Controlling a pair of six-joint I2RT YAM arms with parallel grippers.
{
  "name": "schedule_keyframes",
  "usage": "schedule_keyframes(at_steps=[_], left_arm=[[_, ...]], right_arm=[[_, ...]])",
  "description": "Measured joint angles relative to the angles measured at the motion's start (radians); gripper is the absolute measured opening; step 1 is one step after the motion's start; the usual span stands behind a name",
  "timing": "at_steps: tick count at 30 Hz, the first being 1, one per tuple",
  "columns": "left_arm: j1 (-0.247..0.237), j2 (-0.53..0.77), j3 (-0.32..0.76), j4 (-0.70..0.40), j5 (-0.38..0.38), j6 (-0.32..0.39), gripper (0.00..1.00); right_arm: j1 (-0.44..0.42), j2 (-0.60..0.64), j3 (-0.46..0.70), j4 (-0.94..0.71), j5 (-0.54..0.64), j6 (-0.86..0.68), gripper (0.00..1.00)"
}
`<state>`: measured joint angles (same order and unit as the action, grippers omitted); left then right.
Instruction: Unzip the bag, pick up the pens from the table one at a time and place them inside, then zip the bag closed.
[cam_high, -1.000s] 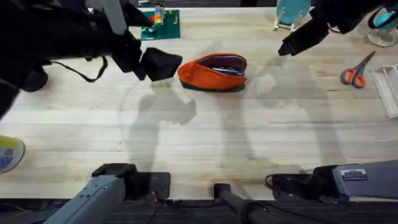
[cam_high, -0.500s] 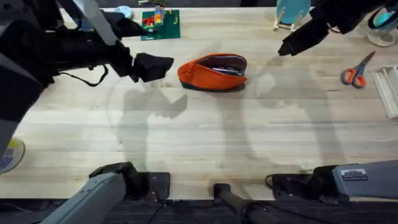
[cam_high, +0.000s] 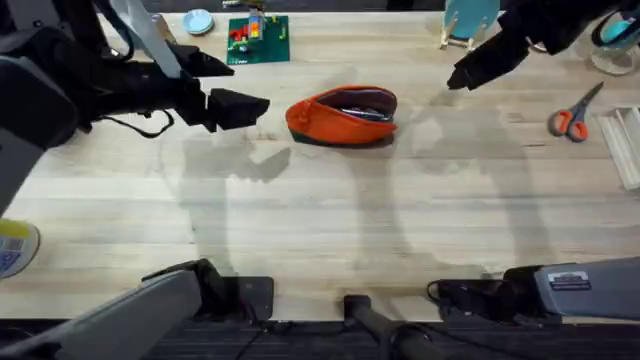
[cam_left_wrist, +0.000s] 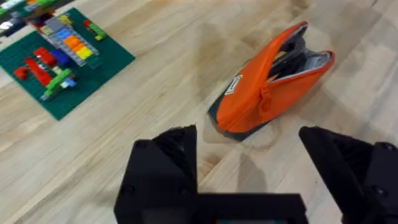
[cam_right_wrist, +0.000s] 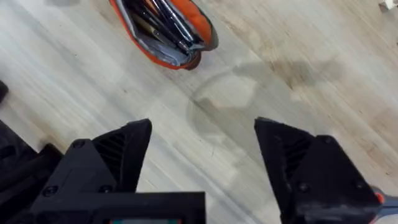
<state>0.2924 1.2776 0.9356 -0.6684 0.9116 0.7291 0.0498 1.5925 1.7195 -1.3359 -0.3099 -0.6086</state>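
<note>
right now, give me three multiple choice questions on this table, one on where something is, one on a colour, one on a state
1. Where are the scissors?
A. at the right side of the table, away from the bag
B. inside the bag
C. on the green brick baseplate

2. What colour is the upper fabric of the bag?
A. green
B. orange
C. white

3. What state is the bag's zipper in?
A. fully closed
B. open, with dark items showing inside
C. covered by the left gripper

Answers:
1. A, the overhead view shows the orange-handled scissors lying far right of the bag.
2. B, the left wrist view shows orange fabric over a dark base.
3. B, the right wrist view looks into the gaping bag; the left gripper sits beside it, apart.
</note>
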Motion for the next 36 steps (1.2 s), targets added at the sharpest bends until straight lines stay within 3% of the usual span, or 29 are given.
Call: schedule_keyframes(at_steps=[11,30,36], left_arm=[[0.0,0.1,0.0,-0.001,0.081,0.134,0.99],[0.0,0.105,0.0,0.003,0.091,0.155,0.993],[0.0,0.105,0.0,0.003,0.091,0.155,0.993]], right_arm=[[0.0,0.0,0.0,0.0,0.0,0.0,0.996],[0.0,0.0,0.0,-0.001,-0.002,0.006,0.996],[0.0,0.0,0.0,-0.057,-0.071,0.108,0.996]])
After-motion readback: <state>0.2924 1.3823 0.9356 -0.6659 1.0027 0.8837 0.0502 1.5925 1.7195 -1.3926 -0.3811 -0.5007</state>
